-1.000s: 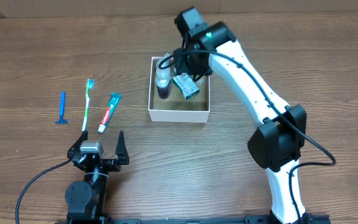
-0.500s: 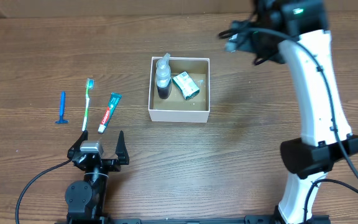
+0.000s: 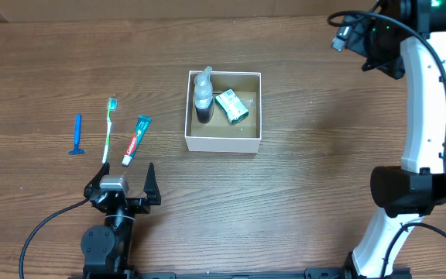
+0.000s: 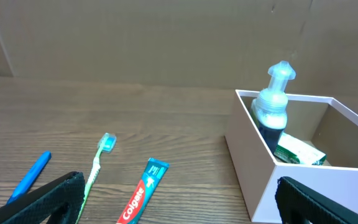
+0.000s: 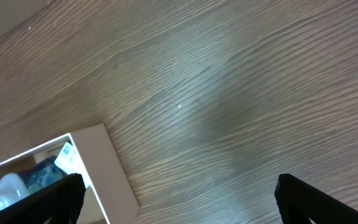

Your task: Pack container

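The container (image 3: 224, 144) is a white-walled box with a brown floor at the table's middle; it also shows in the left wrist view (image 4: 253, 168) and the right wrist view (image 5: 114, 171). Inside stand a pump bottle (image 3: 202, 94) and a green packet (image 3: 232, 107). A toothpaste tube (image 3: 136, 140), a green toothbrush (image 3: 109, 128) and a blue razor (image 3: 77, 135) lie to its left. My left gripper (image 3: 121, 184) is open and empty, low near the front edge, just below the toothpaste. My right gripper (image 3: 355, 35) is open and empty, high at the back right, away from the container.
A cardboard wall (image 4: 166, 37) runs along the table's far edge. Bare wood lies between the container and the right arm's base (image 3: 409, 194).
My right gripper has left the container and swung up to the back right, empty. The green packet now lies in the box beside the bottle. The left arm has not moved.
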